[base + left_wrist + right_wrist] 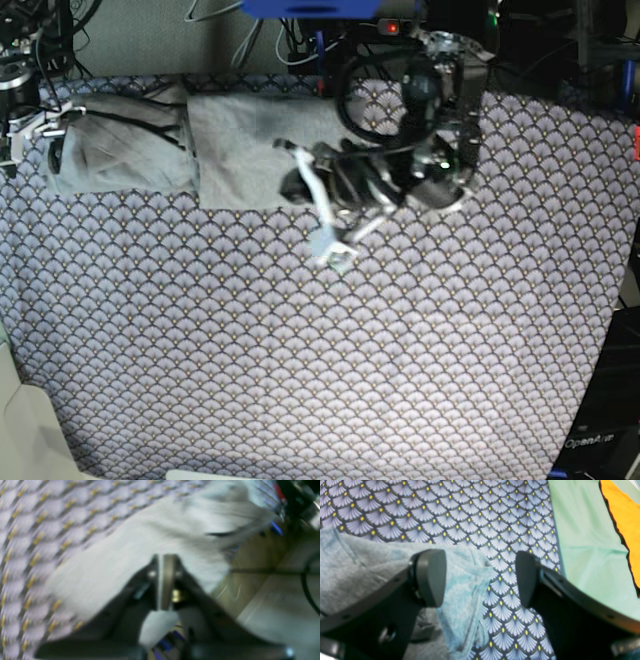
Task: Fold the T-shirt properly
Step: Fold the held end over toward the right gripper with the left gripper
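Observation:
The light grey T-shirt lies partly folded at the table's far left edge on the purple fan-patterned tablecloth. My left gripper is nearly shut above the T-shirt, with a bit of cloth showing behind the jaws. That view is motion-blurred. In the base view the left gripper is at the shirt's right end, also blurred. My right gripper is open. One finger is over the T-shirt's edge and the other is over the tablecloth. In the base view it is at the shirt's left end.
A mint-green cloth and an orange sheet lie beyond the tablecloth's edge beside the right gripper. Cables and equipment line the table's far edge. Floor shows past the table edge in the left wrist view.

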Tool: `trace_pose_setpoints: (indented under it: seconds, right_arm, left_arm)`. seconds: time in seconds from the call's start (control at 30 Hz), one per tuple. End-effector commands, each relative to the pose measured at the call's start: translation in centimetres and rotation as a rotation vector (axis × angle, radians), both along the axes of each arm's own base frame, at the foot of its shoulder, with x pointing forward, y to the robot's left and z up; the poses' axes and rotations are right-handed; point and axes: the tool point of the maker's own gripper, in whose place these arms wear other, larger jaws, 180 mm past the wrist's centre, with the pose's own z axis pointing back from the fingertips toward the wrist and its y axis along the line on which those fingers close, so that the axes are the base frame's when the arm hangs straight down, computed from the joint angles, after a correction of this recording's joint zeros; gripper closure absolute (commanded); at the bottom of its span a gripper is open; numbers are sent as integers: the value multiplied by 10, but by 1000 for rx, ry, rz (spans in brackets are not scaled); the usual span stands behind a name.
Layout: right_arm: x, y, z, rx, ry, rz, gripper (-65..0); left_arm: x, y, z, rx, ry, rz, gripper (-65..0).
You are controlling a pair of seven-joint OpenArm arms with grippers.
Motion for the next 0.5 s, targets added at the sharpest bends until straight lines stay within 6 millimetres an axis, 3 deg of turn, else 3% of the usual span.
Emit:
trace_pose_setpoints:
  seconds: [0.0,0.23,0.3,0.47]
  right_arm:
    - [5,-2,14,-16,-50,10,-438]
    - [5,-4,11,-16,-21,0,-440]
    - [13,-8,10,-13,-6,-17,-441]
    - [21,-14,9,12,66,-19,-441]
  left_arm:
    - [5,0,4,-16,-13,-3,0]
    - [-15,-6,-48,89,126,-113,0]
    - [-21,-9,-61,116,163,-148,0]
    - [-22,3,-82,198,197,-138,0]
